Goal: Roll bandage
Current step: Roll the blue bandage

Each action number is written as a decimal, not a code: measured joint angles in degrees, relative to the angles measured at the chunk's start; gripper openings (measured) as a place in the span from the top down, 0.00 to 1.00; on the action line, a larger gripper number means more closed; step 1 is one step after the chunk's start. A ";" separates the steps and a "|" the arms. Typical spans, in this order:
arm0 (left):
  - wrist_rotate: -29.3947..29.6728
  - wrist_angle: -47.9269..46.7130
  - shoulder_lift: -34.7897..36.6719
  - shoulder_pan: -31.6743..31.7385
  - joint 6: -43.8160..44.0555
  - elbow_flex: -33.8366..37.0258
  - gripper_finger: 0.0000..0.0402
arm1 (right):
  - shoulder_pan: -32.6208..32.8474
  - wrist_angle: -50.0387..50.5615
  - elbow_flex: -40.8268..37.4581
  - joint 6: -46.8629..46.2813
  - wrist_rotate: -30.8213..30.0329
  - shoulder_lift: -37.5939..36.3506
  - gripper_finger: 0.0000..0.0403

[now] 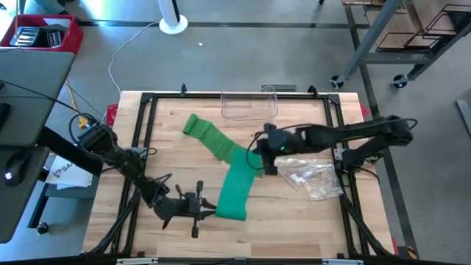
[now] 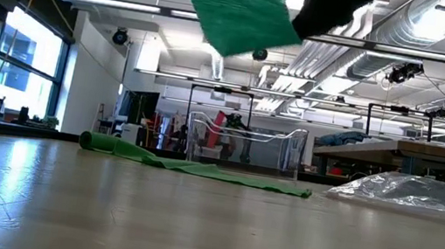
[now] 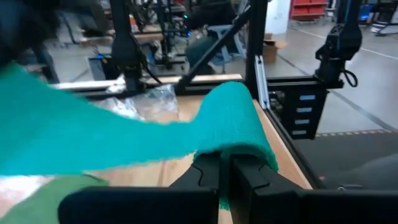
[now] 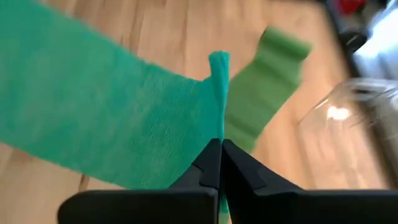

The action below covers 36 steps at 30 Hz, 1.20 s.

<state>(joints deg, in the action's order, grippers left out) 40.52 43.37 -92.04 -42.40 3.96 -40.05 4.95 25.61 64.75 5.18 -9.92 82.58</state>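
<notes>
The left gripper (image 1: 210,208) sits low in the middle of the high view, and its two dark fingers (image 3: 205,177) are pinched tight on one end of the green bandage (image 1: 237,184). In the left wrist view the bandage end curls up over the fingertips like a small hump. From there the bandage runs up the picture to the right gripper (image 1: 257,156), near the middle of the high view, which is also squeezed shut on the bandage. In the right wrist view a thin fold of the green cloth sticks up from between its closed fingers (image 4: 211,165). Beneath the bandage a separate green strip runs toward the upper left and lies flat on the wooden table (image 1: 169,140). In the low view that strip lies flat on the table in the middle left, while the held bandage hangs high at the top of the picture, lifted off the wood. A clear plastic box (image 1: 249,105) stands at the top middle edge of the table, just beyond the bandage. A crinkly clear plastic bag (image 1: 313,178) lies to the right of the right gripper.
</notes>
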 joint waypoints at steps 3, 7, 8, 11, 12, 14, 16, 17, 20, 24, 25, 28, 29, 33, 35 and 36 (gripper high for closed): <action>3.09 0.01 -0.01 -1.75 -1.07 -0.34 1.00 | 1.64 -0.19 0.00 -0.24 0.04 5.09 1.00; 8.06 0.22 -0.01 -4.31 -1.45 -0.40 1.00 | 3.50 -3.90 -0.02 -0.35 0.09 12.87 1.00; 9.30 0.40 -0.01 -4.86 -1.70 -0.40 1.00 | 3.86 -5.61 -0.02 -0.41 0.16 14.86 1.00; 12.62 2.03 -0.01 -6.35 -3.55 -0.40 1.00 | 4.72 -10.72 -0.02 -0.33 1.94 20.73 1.00; 13.34 3.36 -0.01 -6.73 -4.62 -0.40 1.00 | 4.87 -12.20 -0.02 -0.32 2.53 22.40 1.00; 13.95 5.81 -0.01 -7.34 -6.78 -0.42 1.00 | 5.03 -14.16 -0.02 -0.35 3.70 25.03 0.99; 13.99 7.69 0.00 -7.60 -8.07 -0.42 1.00 | 5.01 -14.74 0.00 -1.47 5.67 26.51 0.95; 13.96 8.34 -0.01 -7.63 -8.06 -0.42 1.00 | 4.95 -14.86 0.00 -2.28 6.80 26.78 0.93; 13.95 9.43 -0.01 -7.60 -7.09 -0.44 1.00 | 4.81 -14.88 0.02 -3.69 10.84 26.32 0.83; 15.82 9.65 0.00 -7.60 -7.17 -0.44 1.00 | 4.83 -13.58 0.07 -3.91 16.36 23.47 0.71; 16.58 9.73 -0.01 -7.53 -7.14 -0.44 1.00 | 4.89 -12.96 0.11 -3.95 17.79 22.63 0.69; 19.67 9.86 -0.01 -7.51 -8.44 -1.21 1.00 | 5.00 -9.81 0.11 -4.33 23.60 20.05 0.66; 20.32 9.92 -0.01 -7.51 -9.29 -1.75 1.00 | 5.13 -8.72 0.11 -4.35 25.26 19.12 0.66; 24.60 9.77 0.01 -7.80 -12.51 -3.23 1.00 | 6.27 -6.21 0.11 -4.25 26.51 15.66 0.66; 31.28 9.16 0.01 -8.02 -12.62 -3.25 1.00 | 6.84 -6.63 0.11 -4.04 26.45 14.42 0.66; 35.05 8.47 0.01 -8.23 -12.60 -3.02 1.00 | 7.18 -7.18 0.11 -3.86 26.46 13.99 0.66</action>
<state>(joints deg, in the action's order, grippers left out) 75.57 51.84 -92.03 -50.63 -8.64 -43.07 12.13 18.43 64.86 1.32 16.54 96.57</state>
